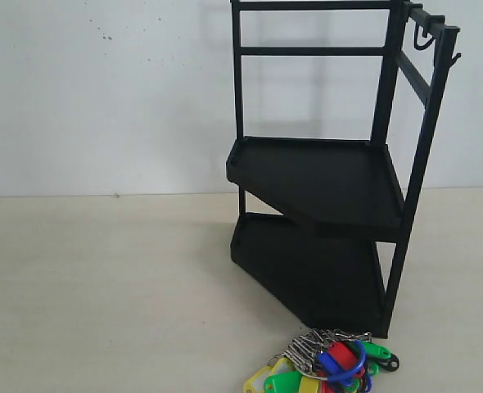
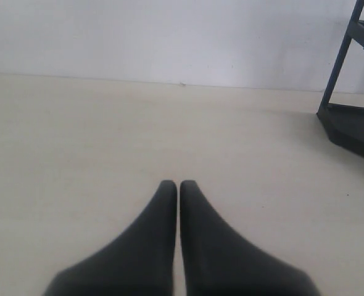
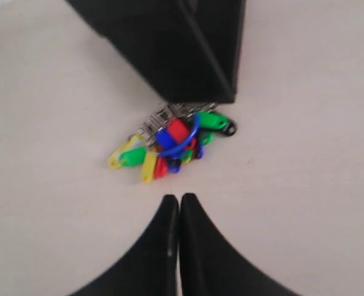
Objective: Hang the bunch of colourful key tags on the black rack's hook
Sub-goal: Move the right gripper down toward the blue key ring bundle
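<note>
Wrist cameras give me both tool states.
- Left tool: fingers pressed together, gripping nothing, aimed over bare table. Base of black rack sits at edge of that view.
- Right tool: fingers together, gripping nothing, tips well above colourful key tag bunch and apart from it.
- Bunch: flat on table, just beside rack's lower front corner; I cannot tell if touching.
- Hooks: on rack's top rail, well above bunch.
</note>
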